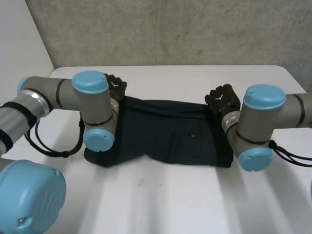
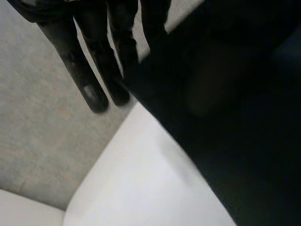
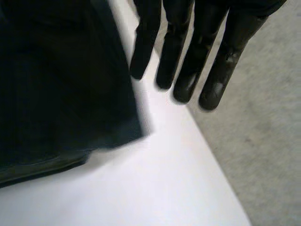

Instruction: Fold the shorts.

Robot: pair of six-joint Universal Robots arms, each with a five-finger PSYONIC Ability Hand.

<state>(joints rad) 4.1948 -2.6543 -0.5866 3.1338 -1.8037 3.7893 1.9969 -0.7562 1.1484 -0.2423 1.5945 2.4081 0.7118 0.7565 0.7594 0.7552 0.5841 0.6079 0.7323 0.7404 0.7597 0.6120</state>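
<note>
Dark navy shorts (image 1: 170,129) lie spread flat across the white table (image 1: 170,200), with a small button showing near the right side. My left hand (image 1: 115,87) is at the far left corner of the shorts, and my right hand (image 1: 223,99) is at the far right corner. In the left wrist view the left hand (image 2: 89,80) has straight fingers, some of them at the edge of the shorts (image 2: 235,117). In the right wrist view the right hand (image 3: 188,56) holds its fingers straight at the shorts' corner (image 3: 56,84), holding it.
A grey concrete wall (image 1: 170,29) rises right behind the table's far edge, close to both hands. My two forearms lie over the left and right ends of the shorts. Bare table spreads in front of the shorts.
</note>
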